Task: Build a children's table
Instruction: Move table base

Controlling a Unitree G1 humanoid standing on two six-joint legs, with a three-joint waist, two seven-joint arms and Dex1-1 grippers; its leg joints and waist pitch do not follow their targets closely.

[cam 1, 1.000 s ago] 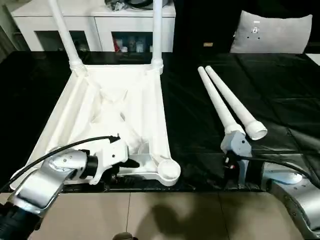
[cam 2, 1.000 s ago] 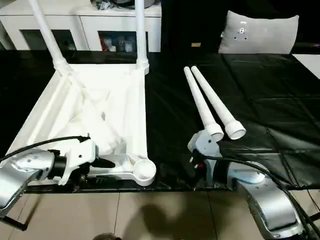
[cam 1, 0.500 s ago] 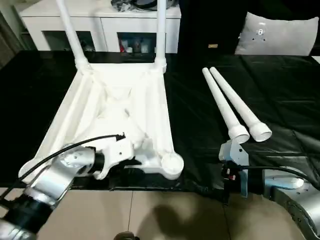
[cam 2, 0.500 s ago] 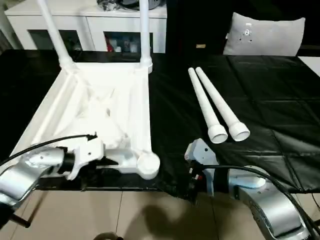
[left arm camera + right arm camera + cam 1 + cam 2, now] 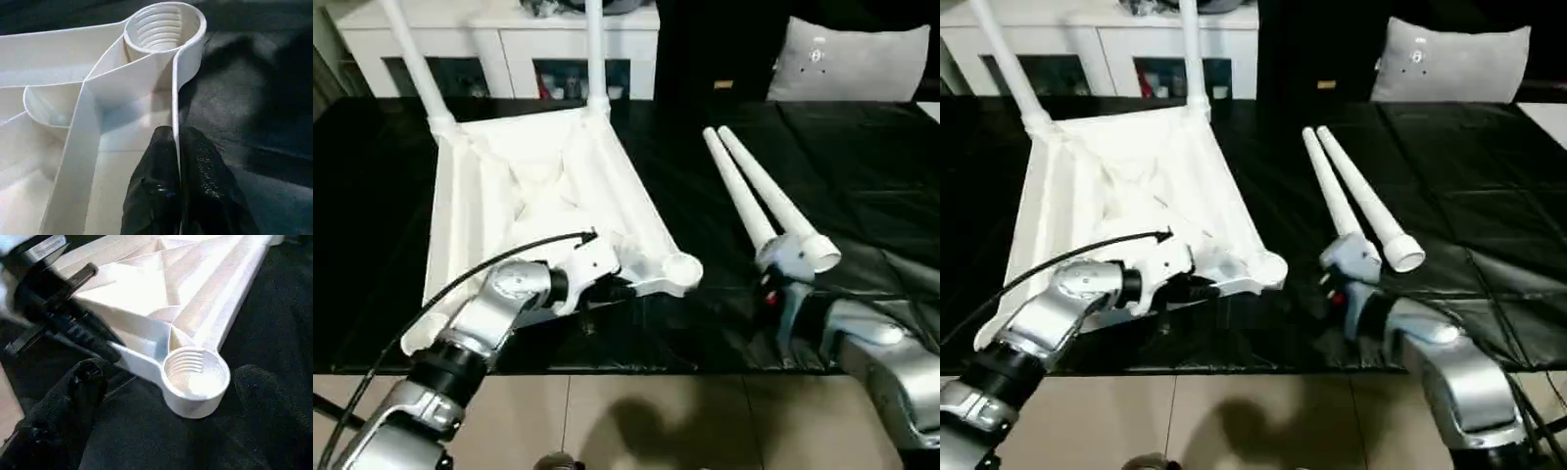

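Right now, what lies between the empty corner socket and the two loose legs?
Only bare black mat separates socket from loose legs, in the left eye view.

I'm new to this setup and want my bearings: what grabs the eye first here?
The white plastic table top lies upside down on the black mat, two legs upright in its far sockets. The left pincer is pinched on its near rim beside an empty threaded socket. Two loose white tapering legs lie side by side right of it.

White table (image 5: 538,186) (ribbed), black mat (image 5: 862,166).
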